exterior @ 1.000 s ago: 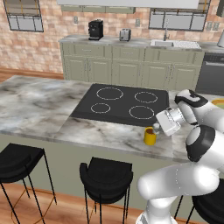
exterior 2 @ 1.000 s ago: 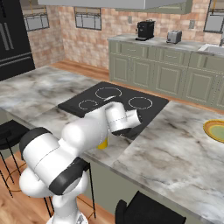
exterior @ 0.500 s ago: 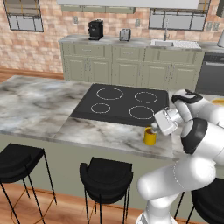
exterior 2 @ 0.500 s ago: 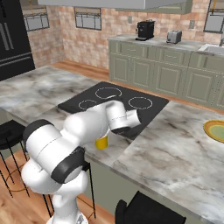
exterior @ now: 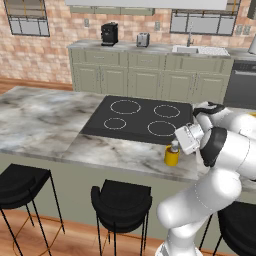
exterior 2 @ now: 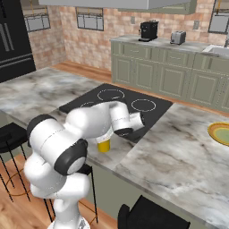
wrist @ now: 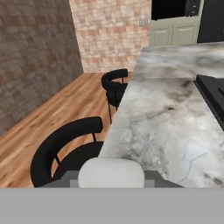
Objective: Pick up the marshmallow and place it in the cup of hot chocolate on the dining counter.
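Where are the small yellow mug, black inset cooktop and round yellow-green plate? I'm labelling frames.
small yellow mug (exterior: 171,157), left base view, its outer wall
black inset cooktop (exterior: 135,116), left base view, glass between rings
round yellow-green plate (exterior 2: 221,133), right base view, its centre

The gripper (exterior: 175,145) is coming lower over the cup of hot chocolate (exterior: 171,156) than one second ago. It was up and to the right of the cup then, and now its tip is sitting just above the rim. The white forearm is also swinging nearer to the dining counter (exterior: 45,125).
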